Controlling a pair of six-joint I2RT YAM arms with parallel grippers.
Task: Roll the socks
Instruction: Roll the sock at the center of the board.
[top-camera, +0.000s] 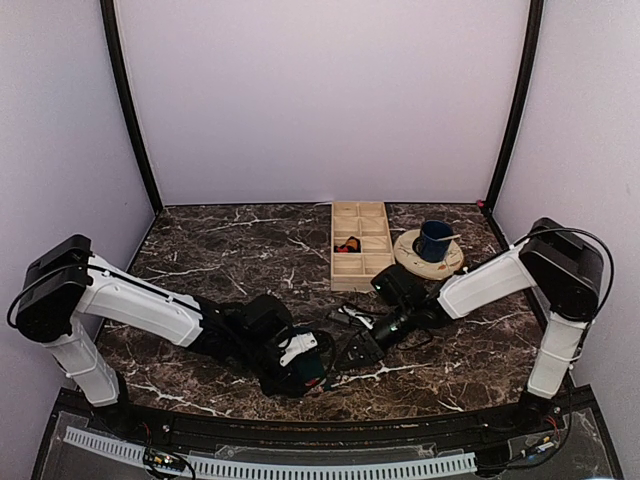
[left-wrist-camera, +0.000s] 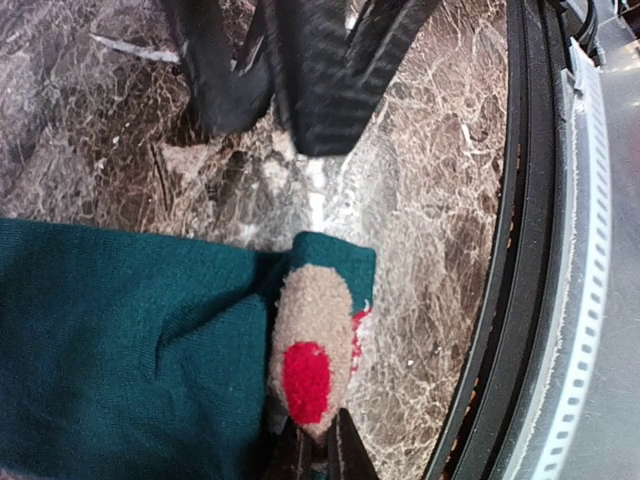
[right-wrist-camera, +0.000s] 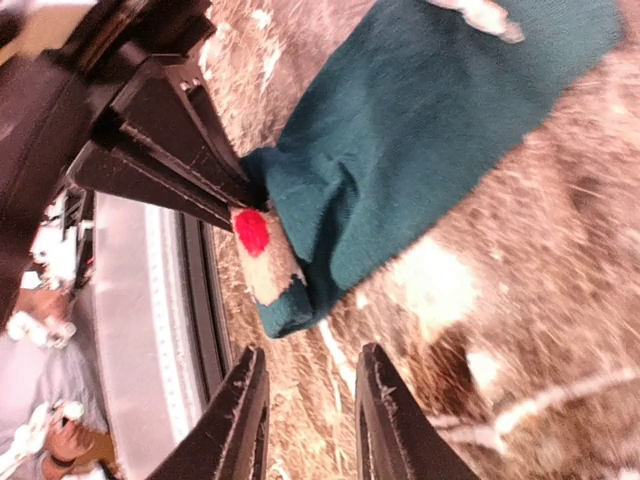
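The socks lie near the table's front edge. The dark teal sock (left-wrist-camera: 120, 340) (right-wrist-camera: 430, 130) (top-camera: 312, 378) spreads flat. A fuzzy beige end with a red spot (left-wrist-camera: 310, 340) (right-wrist-camera: 258, 250) sticks out at its corner. My left gripper (left-wrist-camera: 318, 432) (top-camera: 300, 362) is shut, pinching that beige end together with the teal edge. My right gripper (right-wrist-camera: 311, 355) (top-camera: 352, 352) is open and holds nothing, a short way off the sock's corner, just above the marble. Its fingers (left-wrist-camera: 330, 90) show at the top of the left wrist view.
A wooden compartment tray (top-camera: 336, 250) stands at the back centre with a small red and black item in it. A dark blue mug (top-camera: 434, 240) sits on a round plate (top-camera: 410, 258) beside it. The table's black front rail (left-wrist-camera: 510, 300) runs close to the sock.
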